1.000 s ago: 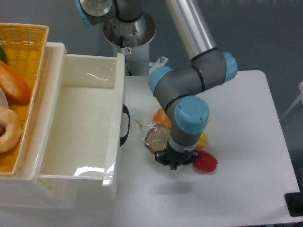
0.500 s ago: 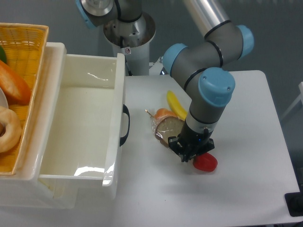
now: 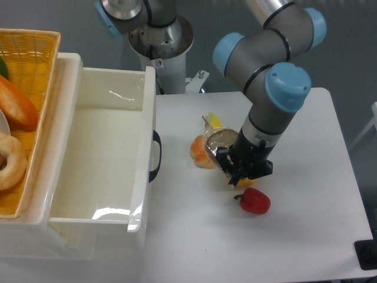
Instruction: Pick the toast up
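Note:
The toast (image 3: 221,141), a brown slice in shiny clear wrap, hangs tilted just above the table's middle, its wrap tail pointing up and left. My gripper (image 3: 234,170) is shut on the slice's lower right edge, and its black fingers (image 3: 226,160) cover that edge. A round orange bun (image 3: 199,151) lies right beside the toast on the left.
A red pepper (image 3: 254,201) lies just below the gripper. A yellow banana (image 3: 214,122) is partly hidden behind the toast and wrist. An open white drawer (image 3: 145,147) with a black handle (image 3: 156,155) stands at the left. Beyond it a wicker basket (image 3: 35,59) holds breads.
The gripper has moved right and up with the toast in it, lifting the slice off the table. The bun and banana, already in view before, still show.

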`<action>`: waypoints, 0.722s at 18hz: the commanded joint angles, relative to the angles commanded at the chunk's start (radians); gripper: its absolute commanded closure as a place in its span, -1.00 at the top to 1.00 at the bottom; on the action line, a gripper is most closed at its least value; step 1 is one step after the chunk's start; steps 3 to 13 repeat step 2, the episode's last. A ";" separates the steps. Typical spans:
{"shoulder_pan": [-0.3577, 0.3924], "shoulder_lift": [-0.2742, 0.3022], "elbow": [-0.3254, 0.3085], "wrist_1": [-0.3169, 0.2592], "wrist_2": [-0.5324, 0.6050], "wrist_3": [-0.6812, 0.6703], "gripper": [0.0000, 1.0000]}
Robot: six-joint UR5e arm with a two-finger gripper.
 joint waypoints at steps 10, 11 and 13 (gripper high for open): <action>0.008 0.002 0.000 -0.008 0.000 0.002 -1.00; 0.008 0.002 0.000 -0.008 0.000 0.002 -1.00; 0.008 0.002 0.000 -0.008 0.000 0.002 -1.00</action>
